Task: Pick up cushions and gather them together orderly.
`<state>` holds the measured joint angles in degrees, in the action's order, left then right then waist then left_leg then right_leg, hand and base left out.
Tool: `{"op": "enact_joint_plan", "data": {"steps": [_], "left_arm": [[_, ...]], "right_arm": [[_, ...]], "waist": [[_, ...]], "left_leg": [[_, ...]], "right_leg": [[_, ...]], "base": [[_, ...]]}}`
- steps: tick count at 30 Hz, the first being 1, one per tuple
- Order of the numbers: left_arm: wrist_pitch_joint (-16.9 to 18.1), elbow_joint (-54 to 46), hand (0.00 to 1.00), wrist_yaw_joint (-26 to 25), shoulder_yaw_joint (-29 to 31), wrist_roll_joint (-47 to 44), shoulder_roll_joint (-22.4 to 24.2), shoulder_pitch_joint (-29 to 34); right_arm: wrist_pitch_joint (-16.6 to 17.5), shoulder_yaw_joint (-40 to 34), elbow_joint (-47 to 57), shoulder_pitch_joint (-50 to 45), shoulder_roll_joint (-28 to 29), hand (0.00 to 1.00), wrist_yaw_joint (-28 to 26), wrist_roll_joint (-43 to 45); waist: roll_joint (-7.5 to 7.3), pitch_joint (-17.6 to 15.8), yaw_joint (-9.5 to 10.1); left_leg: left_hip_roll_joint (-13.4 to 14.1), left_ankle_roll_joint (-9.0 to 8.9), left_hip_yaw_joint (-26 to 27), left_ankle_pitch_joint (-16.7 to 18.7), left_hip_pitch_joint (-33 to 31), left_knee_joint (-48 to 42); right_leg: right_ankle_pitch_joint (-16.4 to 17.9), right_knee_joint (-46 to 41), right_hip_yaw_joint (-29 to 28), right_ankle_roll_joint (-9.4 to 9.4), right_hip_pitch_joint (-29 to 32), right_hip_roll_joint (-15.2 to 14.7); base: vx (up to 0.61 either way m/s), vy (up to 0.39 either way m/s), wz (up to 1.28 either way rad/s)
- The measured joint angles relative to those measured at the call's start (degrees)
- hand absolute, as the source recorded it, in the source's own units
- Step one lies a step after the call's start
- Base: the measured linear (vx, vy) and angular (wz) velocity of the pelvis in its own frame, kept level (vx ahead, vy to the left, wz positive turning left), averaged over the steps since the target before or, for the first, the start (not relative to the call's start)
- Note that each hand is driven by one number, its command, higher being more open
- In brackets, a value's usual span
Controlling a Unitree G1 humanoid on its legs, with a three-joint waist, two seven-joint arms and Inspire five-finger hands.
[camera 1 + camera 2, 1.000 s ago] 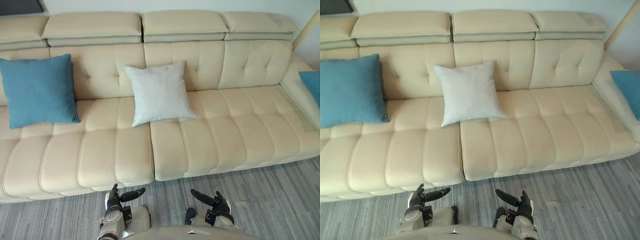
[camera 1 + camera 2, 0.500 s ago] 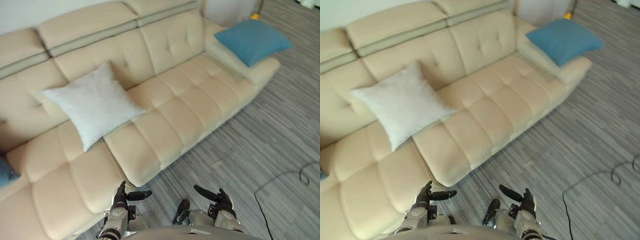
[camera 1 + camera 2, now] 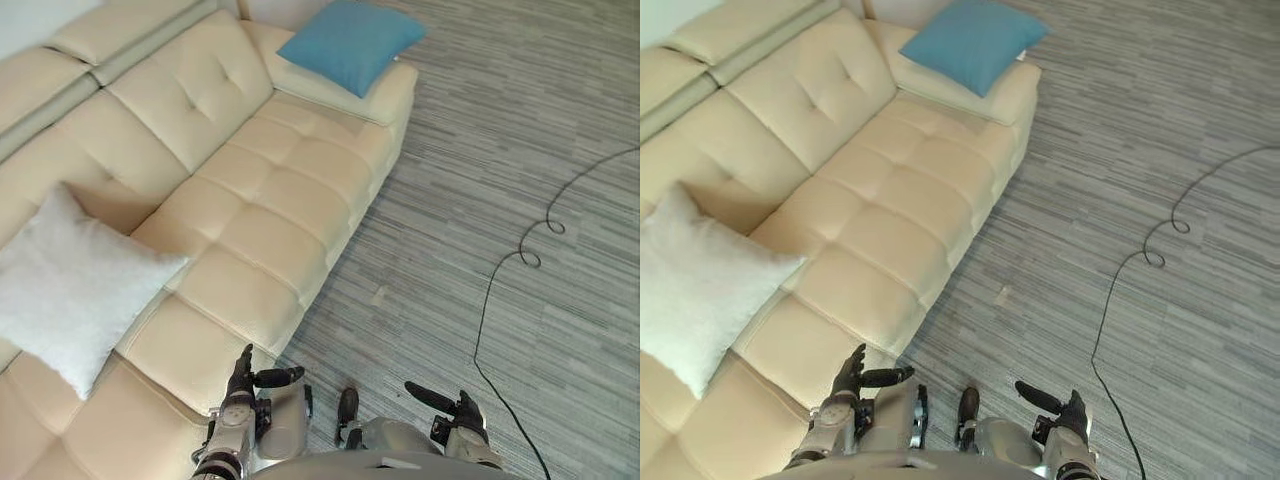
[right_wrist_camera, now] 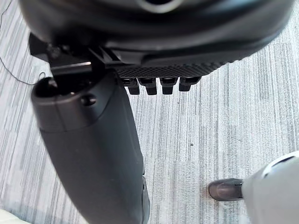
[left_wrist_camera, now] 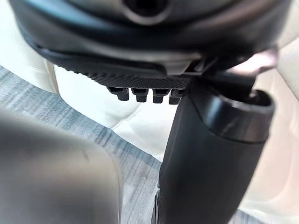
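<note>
The robot's head has swung round toward the right end of the sofa; the cushions themselves haven't moved. The blue cushion lies on the far armrest, and the white cushion leans against the backrest, nearer by. The left hand and right hand hang low by the sofa's front edge, empty, with fingers loose and thumbs out. I'd say it is sizing up the blue one, and nothing is gathered yet.

Cream tufted sofa with a wide end armrest, on grey striped carpet floor
</note>
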<state>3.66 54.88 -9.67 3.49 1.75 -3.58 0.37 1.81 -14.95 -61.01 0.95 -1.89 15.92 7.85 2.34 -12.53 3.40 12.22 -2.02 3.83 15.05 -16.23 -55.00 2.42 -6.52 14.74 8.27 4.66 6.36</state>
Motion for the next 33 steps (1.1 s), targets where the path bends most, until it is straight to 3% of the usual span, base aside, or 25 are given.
{"op": "enact_joint_plan", "data": {"steps": [1,2,3,5,7,9,10,12,13,14,17,18,20,21,23,24,25,26,27,28,29,31,32,33], "left_arm": [[0.1,-0.6,1.0,0.0,0.0,0.0,0.1,0.0],[0.2,-2.5,1.0,0.0,0.0,0.0,0.5,0.0],[0.2,-3.0,1.0,0.0,0.2,0.0,0.7,0.1],[0.7,-4.5,1.0,0.2,0.2,-0.1,1.5,0.3],[0.8,-5.0,1.0,0.1,0.3,-0.1,1.7,0.4],[0.8,-5.0,1.0,0.2,0.3,-0.2,2.1,0.8],[0.8,-5.0,1.0,0.2,0.3,-0.3,2.2,0.9],[0.7,-4.9,1.0,0.2,0.3,-0.8,1.8,2.1],[0.5,-4.5,1.0,0.4,0.4,-1.2,1.5,2.5],[0.5,-4.2,1.0,0.4,0.4,-1.2,1.3,2.4],[-0.2,-3.2,1.0,0.2,0.1,-1.1,1.0,2.4],[-0.4,-2.8,1.0,0.0,0.0,-1.1,1.6,2.4],[-0.7,-1.5,1.0,-0.1,-0.2,-1.1,1.6,1.0],[-0.7,-1.5,1.0,-0.2,-0.1,-1.1,1.6,0.7],[-0.7,-1.3,1.0,-0.5,0.1,-1.1,1.7,-0.1],[-0.7,-1.1,1.0,-0.4,0.0,-1.1,1.8,-0.4],[-0.7,-0.9,1.0,-0.4,-0.1,-1.0,1.7,-0.6],[-0.6,0.4,1.0,-0.4,-0.2,-0.6,1.9,-0.8],[-0.7,1.2,1.0,-0.1,-0.4,-0.4,2.5,-1.1],[-0.7,1.3,1.0,0.0,-0.4,-0.1,2.8,-1.1],[-1.0,1.6,1.0,0.1,0.0,0.9,3.3,-1.0],[-1.1,1.4,1.0,0.2,0.2,1.3,3.7,-1.4],[-1.2,0.8,1.0,0.2,0.3,1.2,4.0,-1.4],[-1.2,-0.2,1.0,0.2,0.3,1.2,4.0,-1.4]], "right_arm": [[0.0,0.0,0.0,0.0,0.1,1.0,0.1,0.0],[-0.2,-0.1,0.1,0.3,0.5,1.0,0.3,0.0],[-0.4,-0.1,0.2,0.3,0.6,1.0,0.4,0.0],[-0.5,0.0,1.3,0.5,1.3,1.0,1.0,0.0],[-0.5,0.4,2.1,0.8,1.9,1.0,1.0,0.0],[-0.5,0.6,2.9,0.7,2.8,1.0,0.9,-0.1],[-0.5,0.6,2.9,0.6,3.0,1.0,0.8,-0.2],[-0.8,0.9,3.8,-1.2,4.1,1.0,0.6,-1.2],[-0.7,1.5,4.7,-2.7,4.6,1.0,0.4,-1.5],[-0.7,1.5,5.1,-3.2,4.7,1.0,0.2,-1.6],[-0.8,1.5,6.2,-4.2,4.9,1.0,-0.4,-2.5],[-0.7,1.4,7.3,-4.6,4.6,1.0,-0.6,-3.4],[-0.5,1.4,8.9,-4.5,4.8,1.0,-0.7,-3.4],[-0.5,1.4,9.2,-4.5,4.9,1.0,-0.7,-3.5],[-0.3,1.0,9.2,-3.8,5.0,1.0,-0.7,-3.5],[-0.1,0.7,9.2,-3.8,4.9,1.0,-0.7,-3.5],[0.1,0.4,8.9,-3.9,4.9,1.0,-0.6,-3.6],[-0.2,0.0,7.8,-3.3,4.2,1.0,-0.7,-3.8],[-0.1,-0.9,6.3,-1.9,3.5,1.0,-0.6,-3.9],[0.0,-1.8,6.0,-1.4,3.4,1.0,-0.4,-3.9],[0.0,-2.2,5.2,-1.7,3.4,1.0,-0.2,-3.9],[-0.5,-2.4,5.1,-1.9,2.5,1.0,-0.4,-3.9],[-0.5,-2.0,5.1,-1.9,1.9,1.0,-0.3,-4.1],[-0.6,-1.7,5.0,-2.0,1.6,1.0,-0.2,-4.5]], "waist": [[-0.25,-0.2,0.17],[-0.76,-0.9,0.84],[-0.8,-0.9,1.14],[-1.14,-1.1,2.71],[-1.37,-1.0,3.42],[-0.68,-0.1,4.12],[-0.64,0.0,4.31],[-1.67,2.3,5.2],[-3.37,3.8,5.35],[-3.69,4.2,5.31],[-3.96,4.0,5.19],[-2.64,4.5,5.09],[-2.12,4.3,4.29],[-2.15,4.1,3.78],[-2.81,3.4,2.32],[-3.0,3.3,1.87],[-3.74,3.3,1.63],[-3.17,2.9,1.6],[-2.05,2.6,1.76],[-2.0,2.4,1.74],[-1.81,2.4,1.55],[-0.76,1.7,1.28],[0.15,1.1,1.09],[0.66,0.7,1.29]], "left_leg": [[-1.4,0.08,-0.4,0.6,-1.1,0.6],[-5.1,0.03,-1.3,1.1,-3.3,5.1],[-6.1,-0.03,-1.6,1.1,-3.8,7.4],[-11.3,-0.76,-7.1,0.4,-5.2,21.3],[-13.0,-1.2,-9.7,-2.5,-5.5,30.2],[-12.4,-0.24,-10.5,-6.9,-5.4,37.0],[-12.3,0.05,-10.6,-8.4,-5.2,36.9],[-12.3,1.55,-8.6,-12.1,-3.1,35.6],[-12.5,1.83,-5.3,-11.3,-1.6,33.8],[-12.6,1.94,-4.5,-10.3,-0.9,33.5],[-12.1,3.38,-2.4,-7.6,6.2,32.5],[-10.6,2.83,-2.7,-4.1,10.0,33.0],[-8.5,2.37,-2.9,-1.9,13.8,33.3],[-7.7,2.38,-3.2,-1.5,15.0,33.9],[-5.1,2.1,-4.1,-1.3,19.6,36.4],[-4.4,1.51,-4.8,-1.0,20.6,36.9],[-4.2,-0.12,-5.3,0.0,21.4,36.9],[-2.8,-2.37,-6.8,1.5,22.5,36.5],[-2.1,-2.31,-8.7,1.6,22.2,36.5],[-2.6,-2.0,-9.6,0.4,22.1,36.7],[-2.1,-2.92,-10.0,-0.9,21.5,33.7],[-1.7,-3.59,-12.8,-2.5,17.0,21.2],[-1.1,-4.02,-14.2,-3.7,12.0,9.7],[-0.5,-4.28,-13.4,-2.5,7.6,0.1]], "right_leg": [[0.0,0.3,-0.8,0.11,-0.1,0.1],[-0.2,1.7,-2.9,-0.34,-1.0,0.2],[-0.2,2.2,-3.7,-0.46,-1.3,0.5],[-0.1,3.3,-7.8,-0.42,-2.8,1.6],[0.5,3.5,-10.5,-0.3,-3.6,2.2],[3.1,2.0,-13.2,-0.8,-4.5,3.4],[4.1,0.9,-14.2,-0.97,-4.8,3.6],[9.4,-5.9,-18.4,-2.18,-4.2,3.3],[13.8,-12.1,-19.8,-5.44,-2.8,1.7],[14.4,-13.9,-19.8,-6.32,-2.6,1.3],[12.6,-37.0,-14.0,-14.93,3.8,-1.6],[14.2,-46.6,-8.0,-12.09,7.6,-4.4],[16.0,-48.8,-1.9,-9.24,11.0,-8.2],[16.2,-47.3,-0.5,-8.87,12.2,-9.2],[15.9,-37.2,-0.9,-9.49,14.0,-10.2],[14.7,-31.9,-2.1,-10.91,14.3,-10.5],[11.9,-24.2,-4.0,-12.03,13.9,-10.9],[6.9,-22.6,-2.1,-6.84,12.0,-10.1],[7.4,-23.1,-1.7,-6.18,11.9,-8.9],[8.3,-23.5,-1.8,-5.83,11.9,-8.6],[10.9,-24.0,-1.1,-4.78,10.7,-8.0],[12.6,-22.4,0.2,-4.14,7.2,-6.7],[13.1,-20.2,1.2,-3.69,3.9,-5.5],[13.1,-17.9,1.7,-3.52,0.5,-4.2]], "base": [[0.13,-0.084,-0.86],[0.11,-0.069,-0.68],[0.19,-0.072,-0.89],[0.19,-0.027,-0.78],[0.21,0.004,-0.81],[0.29,0.004,-0.85],[0.41,0.02,-0.77],[0.55,0.038,-1.06],[0.52,0.035,-1.07],[0.5,0.035,-1.02],[0.48,0.047,-0.86],[0.54,0.05,-0.85],[0.53,0.002,-0.37],[0.45,-0.1,-0.01],[0.48,-0.178,0.18],[0.5,-0.241,0.34],[0.53,-0.286,0.26],[0.52,-0.297,0.12],[0.47,-0.302,-0.03],[0.39,-0.297,0.01],[0.43,-0.337,0.15],[0.25,-0.196,0.31],[0.22,-0.124,0.33],[0.32,-0.175,0.27]]}}
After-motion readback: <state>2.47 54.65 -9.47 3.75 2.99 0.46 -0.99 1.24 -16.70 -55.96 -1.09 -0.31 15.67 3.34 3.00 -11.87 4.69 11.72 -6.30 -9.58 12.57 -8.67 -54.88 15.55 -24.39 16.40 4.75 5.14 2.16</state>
